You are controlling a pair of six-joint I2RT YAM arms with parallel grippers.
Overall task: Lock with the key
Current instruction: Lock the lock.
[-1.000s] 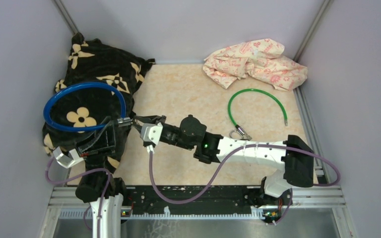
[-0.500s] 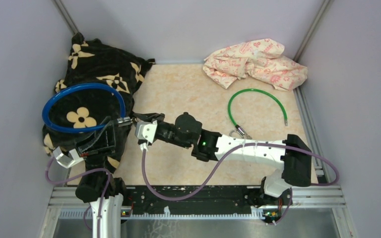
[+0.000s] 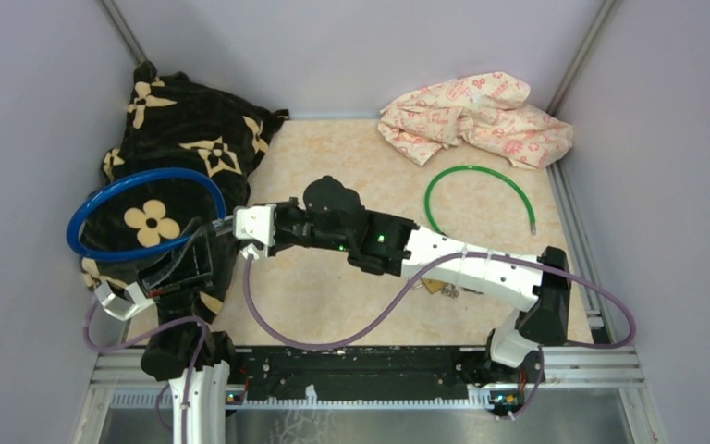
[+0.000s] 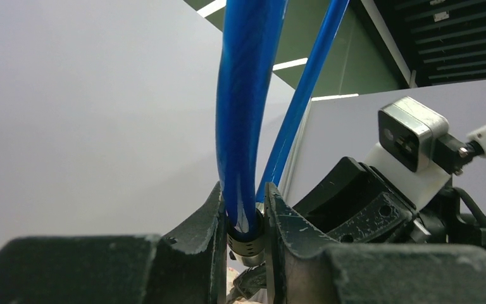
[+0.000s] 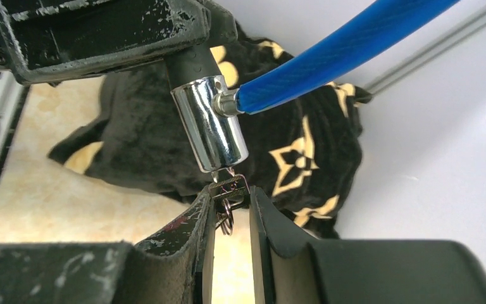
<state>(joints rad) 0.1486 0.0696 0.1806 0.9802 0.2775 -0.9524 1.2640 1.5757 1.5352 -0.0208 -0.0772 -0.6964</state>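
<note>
A blue cable lock (image 3: 148, 174) loops above the black cloth on the left. My left gripper (image 3: 209, 233) is shut on its black collar end (image 4: 248, 244), with the blue cable (image 4: 243, 126) rising between the fingers. The chrome lock cylinder (image 5: 212, 123) hangs from that end. A small key (image 5: 229, 187) with a ring sticks out of the cylinder's bottom. My right gripper (image 5: 230, 196) has its fingertips on both sides of the key's head, shut on it. From above, the right gripper (image 3: 238, 228) meets the left one at the cylinder.
The black cloth with cream flowers (image 3: 194, 120) lies at the back left, a pink patterned cloth (image 3: 476, 116) at the back right. A green cable lock (image 3: 444, 185) lies on the beige table, its small metal end (image 3: 446, 289) by the right forearm. Purple cables trail near the bases.
The right gripper has turned a little at the lock cylinder and its jaws have narrowed onto the key. The blue loop has shifted slightly left.
</note>
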